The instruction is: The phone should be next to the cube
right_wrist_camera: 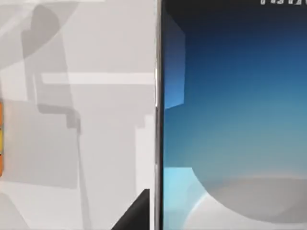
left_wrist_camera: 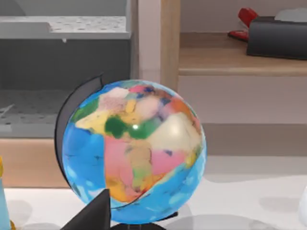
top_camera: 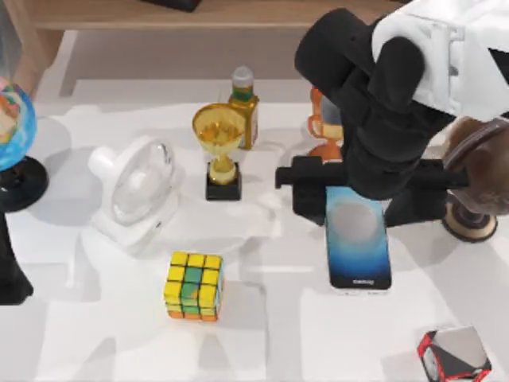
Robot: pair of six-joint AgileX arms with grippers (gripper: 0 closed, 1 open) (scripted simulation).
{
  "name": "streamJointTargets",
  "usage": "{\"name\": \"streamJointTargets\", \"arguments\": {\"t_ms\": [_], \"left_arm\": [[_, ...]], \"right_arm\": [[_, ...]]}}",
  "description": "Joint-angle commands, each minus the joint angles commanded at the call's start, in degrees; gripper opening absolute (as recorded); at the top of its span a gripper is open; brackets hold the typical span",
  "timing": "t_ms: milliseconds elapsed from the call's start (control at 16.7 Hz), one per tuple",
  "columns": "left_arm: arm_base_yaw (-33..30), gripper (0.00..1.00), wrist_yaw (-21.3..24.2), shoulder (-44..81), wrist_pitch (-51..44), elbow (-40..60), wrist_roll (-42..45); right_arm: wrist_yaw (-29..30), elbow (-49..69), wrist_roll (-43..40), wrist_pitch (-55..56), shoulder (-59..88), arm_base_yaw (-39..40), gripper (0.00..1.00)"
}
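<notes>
**Inspector:** Start with the setting, then work across from the left.

**Operator:** I see a white table [top_camera: 262, 334] backed by a wooden shelf [top_camera: 238, 14]. At the far left stands a globe [top_camera: 12, 127], and my left wrist view looks straight at it [left_wrist_camera: 134, 153]. My left arm is parked at that left edge; I cannot tell how its fingers stand. Moving right: a white fan [top_camera: 135, 191], then a gold trophy [top_camera: 220, 147] with a bottle [top_camera: 245, 107] behind it.

**Inspector:** The task items?

**Operator:** The cube [top_camera: 193, 285] sits in front of the fan, left of centre. The phone [top_camera: 358, 243] is held up off the table right of centre, well apart from the cube, with bare table between them. Its long axis runs from the back of the table toward the front.

**Inspector:** And the working arm?

**Operator:** My right gripper [top_camera: 362, 187] is directly over the phone's far end. The right wrist view shows the screen [right_wrist_camera: 235, 115] close below and one dark fingertip [right_wrist_camera: 136, 213] just outside the phone's long edge. I judge the fingers to be spread wide, straddling the width, gripping the phone.

**Inspector:** The deciding relation?

**Operator:** The phone is held between the right fingers, and the cube is off to its left. I judge the right arm much the nearer. A grey faceted object [top_camera: 455, 354] sits at front right, clear of the path.
</notes>
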Motion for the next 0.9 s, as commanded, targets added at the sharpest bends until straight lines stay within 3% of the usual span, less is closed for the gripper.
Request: {"name": "streamJointTargets", "arguments": {"t_ms": [900], "left_arm": [[0.0,1.0,0.0,0.0,0.0,0.0,0.0]], "right_arm": [[-2.2,0.2,4.3,1.5,7.6,3.6,0.0]]}}
